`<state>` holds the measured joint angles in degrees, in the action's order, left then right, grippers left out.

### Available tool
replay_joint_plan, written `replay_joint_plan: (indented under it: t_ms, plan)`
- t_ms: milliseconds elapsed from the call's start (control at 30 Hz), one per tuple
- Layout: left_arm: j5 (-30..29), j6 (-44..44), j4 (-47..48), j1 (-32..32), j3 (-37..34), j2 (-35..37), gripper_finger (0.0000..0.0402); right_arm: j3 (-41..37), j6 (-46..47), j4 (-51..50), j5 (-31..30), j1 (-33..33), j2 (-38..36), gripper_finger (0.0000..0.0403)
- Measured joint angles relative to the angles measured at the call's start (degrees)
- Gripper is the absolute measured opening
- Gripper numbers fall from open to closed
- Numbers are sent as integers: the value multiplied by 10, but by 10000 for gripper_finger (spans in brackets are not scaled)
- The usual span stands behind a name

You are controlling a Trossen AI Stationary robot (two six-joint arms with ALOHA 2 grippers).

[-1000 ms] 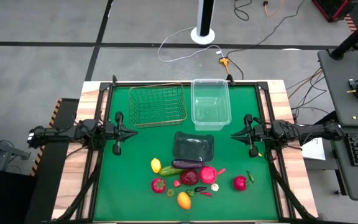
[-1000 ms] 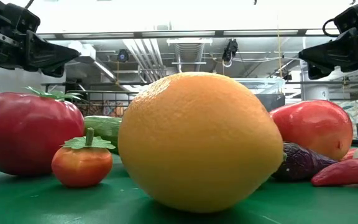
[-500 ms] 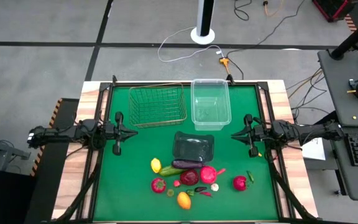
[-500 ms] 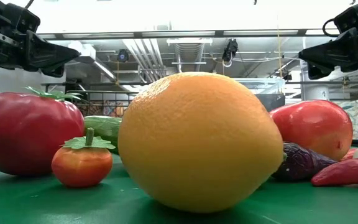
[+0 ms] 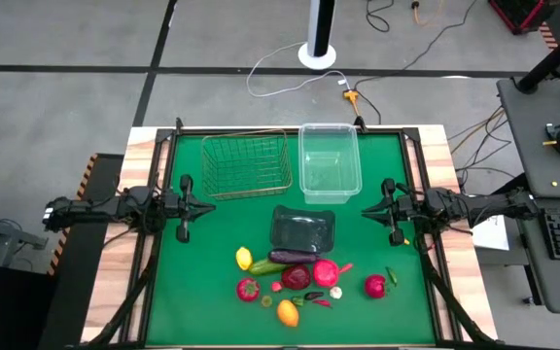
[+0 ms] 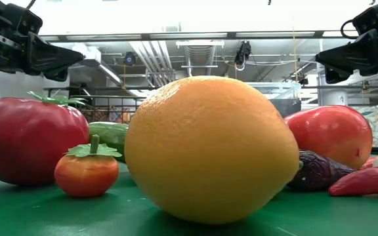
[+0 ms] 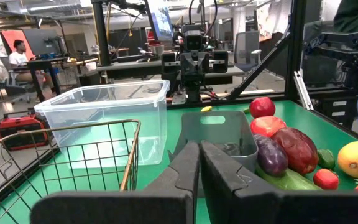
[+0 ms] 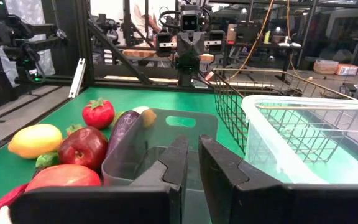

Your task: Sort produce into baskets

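The produce lies in a cluster on the green mat near the front edge: a yellow lemon [image 5: 244,258], a green cucumber [image 5: 268,265], a purple eggplant [image 5: 293,256], red round ones [image 5: 326,272] [image 5: 374,286], an orange one [image 5: 287,312] and white garlic [image 5: 336,292]. Behind them stand a dark tray [image 5: 302,228], a wire basket [image 5: 248,165] and a clear tub [image 5: 329,160]. My left gripper [image 5: 210,206] hovers shut at the mat's left side. My right gripper [image 5: 364,208] hovers shut at the right side. Both point level toward the middle, above the mat.
The black frame rails [image 5: 163,165] run along the mat's left and right sides. Bare green mat lies between the two grippers and the tray, and at the front left corner [image 5: 192,311]. In the low view the orange one [image 6: 209,147] fills the foreground.
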<state>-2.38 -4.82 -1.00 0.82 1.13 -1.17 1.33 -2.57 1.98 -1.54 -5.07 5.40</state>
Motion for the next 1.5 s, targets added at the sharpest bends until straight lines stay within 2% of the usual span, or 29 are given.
replay_joint_plan:
  t_ms: [133, 200, 333, 400, 567, 600, 733, 800, 933, 1033, 1100, 1233, 1300, 1400, 1500]
  plan:
    - [0, 0, 0, 0, 0, 0, 0, 0, -14, 4, 0, 1, 0, 34]
    - [0, 0, 0, 0, 0, 0, 0, 0, 22, 3, 0, 1, 0, 34]
    - [0, 0, 0, 0, 0, 0, 0, 0, 275, 13, 0, 1, 0, 34]
    - [0, 0, 0, 0, 0, 0, 0, 1, 330, 16, 0, 1, 1, 34]
    - [0, 0, 0, 0, 0, 0, 0, 12, 355, 48, -3, 1, 8, 34]
    - [-6, -18, 4, 0, 0, 0, 0, 14, 374, 62, -13, 1, 11, 34]
    - [-88, -169, -5, -3, 0, -4, 0, 43, 461, 76, -93, 1, 39, 34]
    - [-101, -198, -6, -3, 0, -3, 0, 74, 465, 77, -121, 1, 59, 34]
    - [-106, -192, -7, -3, 0, -3, 0, 157, 429, 65, -129, 1, 120, 34]
    - [-106, -168, -7, -3, 0, -3, 0, 237, 425, -19, -135, 1, 174, 34]
    - [-99, -69, -25, -3, 0, -4, 0, 300, 436, -110, -134, 1, 213, 34]
    - [-100, 332, -134, -3, 0, -3, 0, 423, 467, -315, -114, 1, 286, 34]
    - [-113, 478, -163, -3, 0, -3, 0, 483, 469, -410, -89, 1, 321, 34]
    - [-120, 576, -204, -2, 0, -3, 0, 560, 470, -537, -68, 1, 362, 34]
    - [-103, 604, -238, -2, 0, -4, 0, 623, 468, -638, -54, 1, 391, 34]
